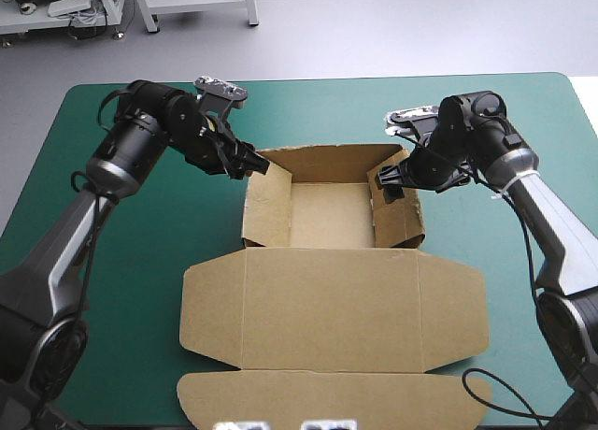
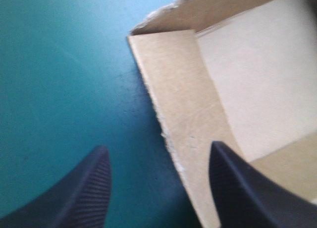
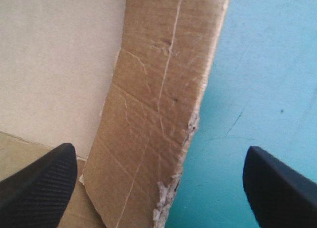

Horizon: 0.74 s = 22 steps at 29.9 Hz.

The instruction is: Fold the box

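Observation:
The brown box (image 1: 332, 304) lies mid-table as an open tray with walls raised and its lid flat toward the near edge. My left gripper (image 1: 254, 164) is at the tray's far left corner. In the left wrist view the left gripper (image 2: 158, 193) is open, straddling the top edge of the left wall (image 2: 183, 114), one finger outside over the cover, the other over the tray. My right gripper (image 1: 388, 182) is at the far right corner. In its own view the right gripper (image 3: 158, 186) is open wide, with the creased, frayed right wall (image 3: 153, 109) between its fingers.
The teal-green cover (image 1: 131, 262) is bare to both sides of the box and beyond its far wall. The lid's front flap (image 1: 327, 397) reaches close to the table's near edge.

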### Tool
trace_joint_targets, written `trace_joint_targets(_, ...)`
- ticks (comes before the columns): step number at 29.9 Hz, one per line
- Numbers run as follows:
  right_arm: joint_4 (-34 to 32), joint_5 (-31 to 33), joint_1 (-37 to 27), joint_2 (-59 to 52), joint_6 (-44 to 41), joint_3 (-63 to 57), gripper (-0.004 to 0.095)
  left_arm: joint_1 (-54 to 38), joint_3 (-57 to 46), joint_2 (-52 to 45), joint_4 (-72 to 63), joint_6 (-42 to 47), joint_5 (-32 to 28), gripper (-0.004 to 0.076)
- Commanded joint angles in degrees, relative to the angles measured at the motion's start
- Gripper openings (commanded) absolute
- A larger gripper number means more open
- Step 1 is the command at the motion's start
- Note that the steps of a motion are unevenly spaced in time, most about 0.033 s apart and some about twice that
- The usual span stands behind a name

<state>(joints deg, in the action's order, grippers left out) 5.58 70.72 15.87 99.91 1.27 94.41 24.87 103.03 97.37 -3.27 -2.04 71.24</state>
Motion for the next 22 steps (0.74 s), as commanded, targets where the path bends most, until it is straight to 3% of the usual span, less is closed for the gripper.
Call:
trace_joint_targets(1,1.8,0.8,-0.6,-3.8,1.5,1.4,0.0838,0.1,0.0,-8.4,-6.0,-6.2,2.7,0.0140)
trace_joint_targets(3,1.8,0.8,-0.6,-3.8,1.7,1.4,0.0838,0.1,-1.6,-11.4,-5.3,-8.2,2.7,0.0007)
trace_joint_targets(4,1.8,0.8,-0.6,-3.8,1.7,1.4,0.0838,0.1,-2.9,-13.2,-4.6,-8.9,2.7,-0.0005)
trace_joint_targets(11,1.5,-0.3,-0.6,-3.8,2.6,1.4,0.0838,0.1,-17.6,-24.6,4.9,-9.8,2.7,-0.0008)
trace_joint_targets(22,1.5,-2.2,-0.6,-3.8,2.8,1.4,0.0838,0.1,-44.5,-41.7,4.5,-7.5,2.1,-0.0009)
